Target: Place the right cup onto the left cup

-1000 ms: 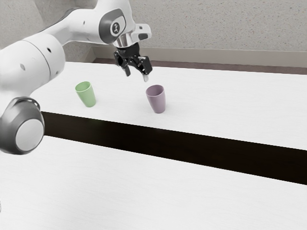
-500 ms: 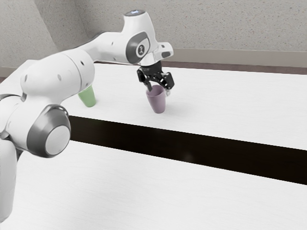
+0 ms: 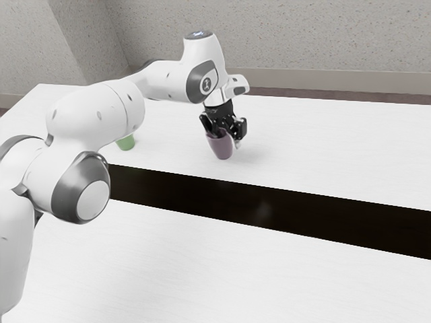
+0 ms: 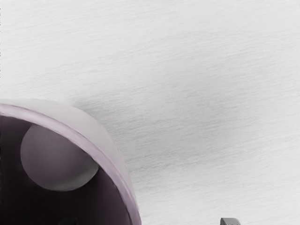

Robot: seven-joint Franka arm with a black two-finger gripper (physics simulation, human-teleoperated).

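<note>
In the exterior view, our gripper [image 3: 225, 137] is at the mouth of the purple cup [image 3: 221, 149], fingers parted, one perhaps inside. From that cup, the green cup [image 3: 126, 143] stands at nine o'clock, partly behind our arm [image 3: 87, 114]; a dark band [image 3: 222, 196] lies at six.

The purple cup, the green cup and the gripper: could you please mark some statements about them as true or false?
1. The purple cup stands upright on the table. True.
2. The gripper is down at the purple cup. True.
3. The gripper is shut on the rim. False: it is open, one finger inside the cup, the other outside.
4. In the exterior view, the arm partly hides the green cup. True.
5. The purple cup is already on the green cup. False: they stand apart.
</note>
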